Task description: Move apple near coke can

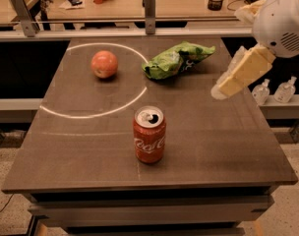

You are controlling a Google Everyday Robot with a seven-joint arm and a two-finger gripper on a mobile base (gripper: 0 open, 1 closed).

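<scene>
The reddish-pink apple (104, 64) rests on the dark table (213, 146) at the back left, inside a white arc. The red coke can (149, 134) stands upright near the table's front middle, silver top up. My gripper (223, 88) hangs from the white arm at the right, above the table's right side. It is well to the right of the apple and up and right of the can, touching neither. Nothing shows in it.
A crumpled green chip bag (177, 59) lies at the back middle, between the apple and the arm. A metal rail (149, 5) runs behind the table. Small clear bottles (273, 90) stand on a ledge at the right.
</scene>
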